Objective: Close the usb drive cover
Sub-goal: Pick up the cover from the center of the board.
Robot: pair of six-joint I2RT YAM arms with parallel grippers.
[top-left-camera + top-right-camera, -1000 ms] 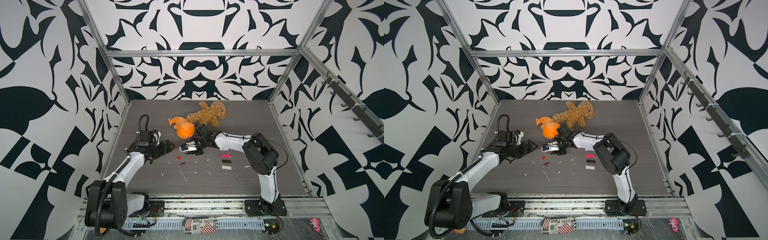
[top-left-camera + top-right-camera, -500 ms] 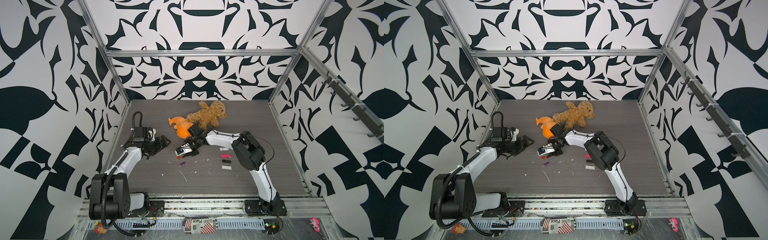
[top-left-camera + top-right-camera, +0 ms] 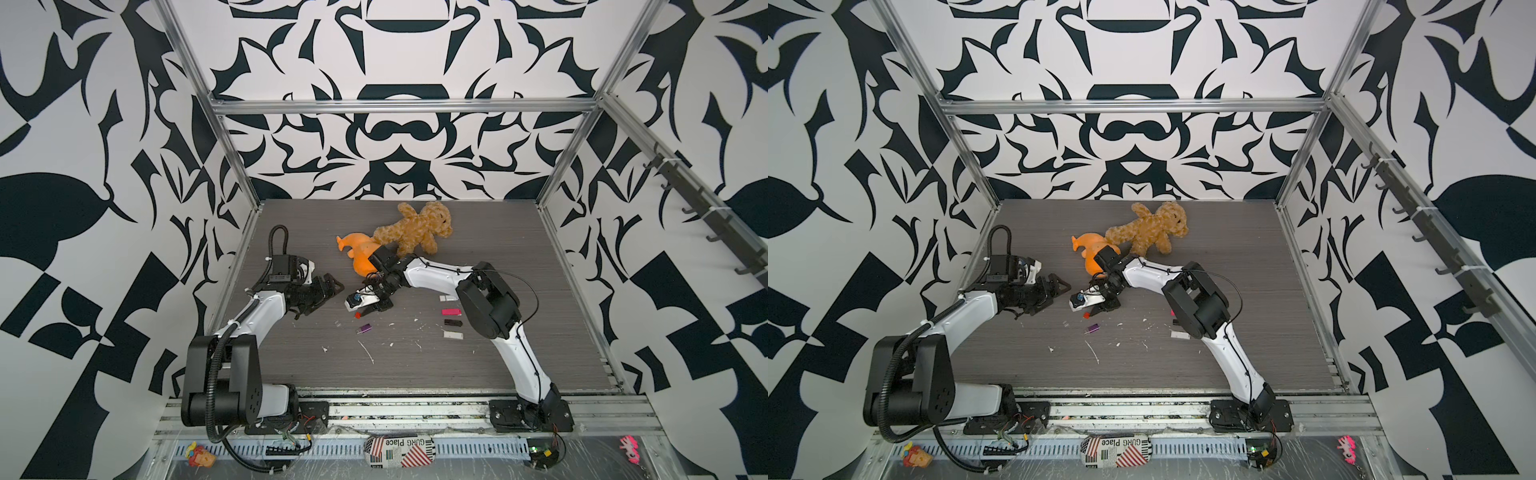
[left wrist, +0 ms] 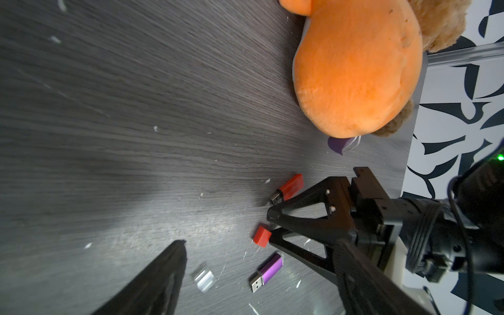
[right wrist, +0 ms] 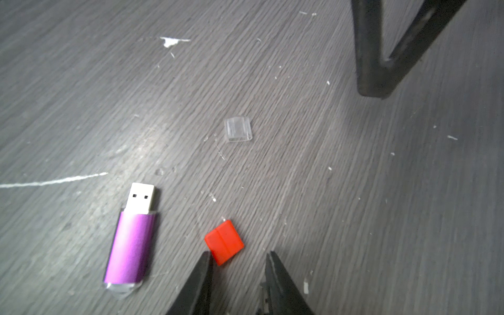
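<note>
A red usb drive (image 4: 290, 186) lies uncapped on the dark table, and its small red cover (image 5: 224, 242) (image 4: 261, 236) lies loose nearby. My right gripper (image 5: 238, 254) (image 3: 375, 307) is low over the table. Its jaws stand a little apart with nothing between them, and the red cover is just ahead of one fingertip. A purple usb drive (image 5: 131, 245) (image 3: 365, 329) lies uncapped beside it, and a clear cover (image 5: 237, 129) sits farther off. My left gripper (image 3: 328, 291) hovers open and empty to the left, facing the right gripper.
An orange plush (image 3: 361, 253) and a brown teddy bear (image 3: 415, 232) lie just behind the right gripper. A purple tag (image 4: 341, 144) peeks from under the plush. Pink (image 3: 451, 311), black (image 3: 452, 322) and white (image 3: 453, 334) drives lie in a column to the right. White scraps dot the table.
My right gripper has shifted left and toward the front, down to the red cover. The left arm has drawn back a little to the left and stays open.
</note>
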